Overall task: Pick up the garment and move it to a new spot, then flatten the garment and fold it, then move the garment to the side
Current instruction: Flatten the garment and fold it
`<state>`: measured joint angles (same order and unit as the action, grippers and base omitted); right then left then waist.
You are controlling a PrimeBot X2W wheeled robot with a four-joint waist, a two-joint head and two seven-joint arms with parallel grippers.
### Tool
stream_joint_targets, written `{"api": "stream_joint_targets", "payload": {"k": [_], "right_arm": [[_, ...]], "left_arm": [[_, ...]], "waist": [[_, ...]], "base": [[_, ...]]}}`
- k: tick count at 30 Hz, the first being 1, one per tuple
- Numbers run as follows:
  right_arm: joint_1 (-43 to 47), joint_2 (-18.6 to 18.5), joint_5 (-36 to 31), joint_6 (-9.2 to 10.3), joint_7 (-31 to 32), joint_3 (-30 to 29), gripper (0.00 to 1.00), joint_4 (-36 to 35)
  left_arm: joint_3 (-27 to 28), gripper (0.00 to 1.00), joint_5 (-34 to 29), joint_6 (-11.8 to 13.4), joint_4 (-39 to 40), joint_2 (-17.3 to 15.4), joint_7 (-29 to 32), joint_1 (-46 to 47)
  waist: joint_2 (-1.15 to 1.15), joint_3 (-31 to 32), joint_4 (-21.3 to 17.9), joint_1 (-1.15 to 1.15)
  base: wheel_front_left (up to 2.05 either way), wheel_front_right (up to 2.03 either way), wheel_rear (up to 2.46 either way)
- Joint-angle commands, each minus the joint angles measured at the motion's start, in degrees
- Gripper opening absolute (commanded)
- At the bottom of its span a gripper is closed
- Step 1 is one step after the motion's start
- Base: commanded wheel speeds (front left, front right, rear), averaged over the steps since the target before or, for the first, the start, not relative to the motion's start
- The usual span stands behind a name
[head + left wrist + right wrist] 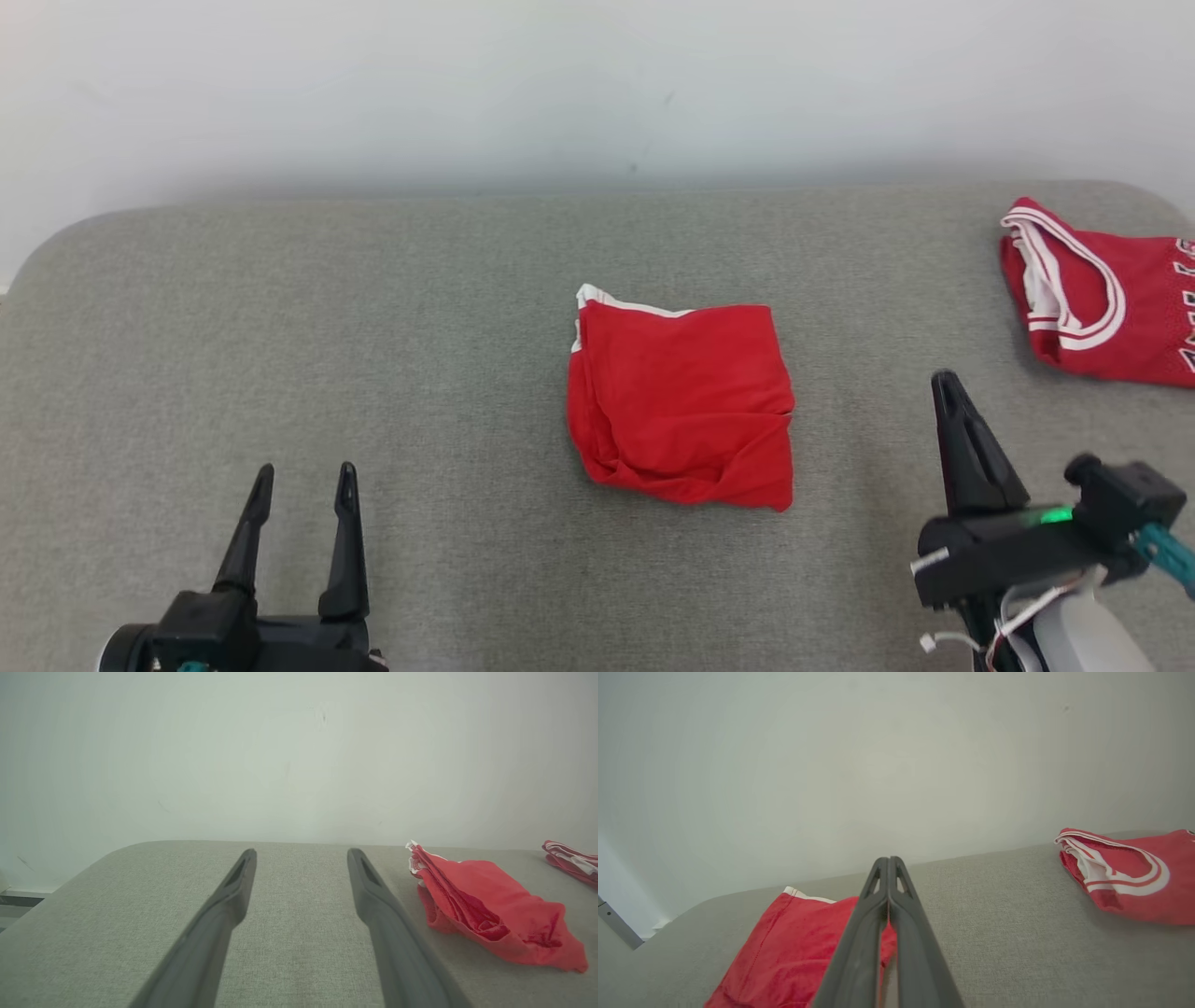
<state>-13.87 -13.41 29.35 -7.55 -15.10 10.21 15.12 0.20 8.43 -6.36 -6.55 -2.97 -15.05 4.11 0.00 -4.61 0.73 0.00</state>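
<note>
Presently the red cloth garment with white trim (681,406) lies near the middle of the grey fabric-covered tabletop (280,308), gathered into a compact, roughly square bundle. One white-edged hem shows at its far left corner, and creases run along its near edge. It appears already folded, so the step outstanding is judged to be the move to the side.

The left tool (306,471) hovers above the tabletop at the near left, well apart from the garment. Its two dark fingers are spread wide with nothing between them, a posture that suits a coming approach. The right tool (946,383) stands near the garment's right side without touching it, fingers pressed together and gripping nothing. In the right wrist view the closed fingers overlap the garment's edge, but the head view shows bare cloth surface between them.

A second red garment with white striped banding (1092,299) lies at the far right edge of the tabletop, probably set aside there, and marks the likely deposit area.

Markings: white characters show on the second garment at the right border of the head view, but they are cut off and unreadable. No brand, label or tag is legible on the central garment, the tools or the tabletop.
</note>
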Motion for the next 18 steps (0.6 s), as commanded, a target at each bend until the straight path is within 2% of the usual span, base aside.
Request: {"api": "stream_joint_targets", "payload": {"k": [1, 3, 4, 5, 6, 10, 18], "right_arm": [[1.4, 0.35, -0.52, 0.16, -0.03, -0.48, 0.0, -0.8], [3.46, 0.91, -1.77, 0.16, -0.04, -1.62, 0.0, -1.9], [4.55, 1.35, -2.47, 0.16, -0.03, -2.22, 0.16, -2.44], [5.48, 1.75, -3.39, 0.16, -0.03, -2.89, 0.44, -3.1], [6.42, 2.05, -4.45, 0.16, -0.03, -3.59, 0.98, -3.8], [10.13, 4.28, -7.04, 0.16, -0.02, -6.54, 1.0, -5.99], [14.67, 5.54, -10.31, 0.16, -0.03, -9.14, 1.0, -8.11]], "left_arm": [[0.07, 1.0, -1.12, -0.12, 0.19, -0.14, -0.16, -0.82], [0.4, 1.0, -1.3, -0.11, 0.29, -0.22, -0.16, -1.19], [0.49, 1.0, -1.44, -0.14, 0.35, -0.2, -0.16, -1.59], [0.58, 1.0, -1.69, -0.17, 0.35, -0.18, -0.16, -1.94], [0.64, 1.0, -1.83, -0.18, 0.35, -0.18, -0.16, -2.19], [0.92, 1.0, -2.21, -0.24, 0.52, -0.12, -0.16, -2.63], [1.4, 1.0, -2.8, -0.24, 0.95, -0.07, -0.16, -4.49]], "waist": [[0.0, 0.72, -1.01, 0.0], [0.0, 1.05, -1.42, 0.0], [0.0, 1.23, -1.57, 0.0], [0.0, 1.4, -1.66, 0.0], [0.0, 1.59, -1.76, 0.0], [0.0, 2.08, -2.05, 0.0], [0.0, 2.8, -2.59, 0.0]], "base": [[0.0, 0.0, 0.0], [0.0, 0.0, 0.0], [0.0, 0.0, 0.0], [0.0, 0.0, 0.0], [0.0, 0.0, 0.0], [0.0, 0.0, 0.0], [0.0, 0.0, 0.0]]}}
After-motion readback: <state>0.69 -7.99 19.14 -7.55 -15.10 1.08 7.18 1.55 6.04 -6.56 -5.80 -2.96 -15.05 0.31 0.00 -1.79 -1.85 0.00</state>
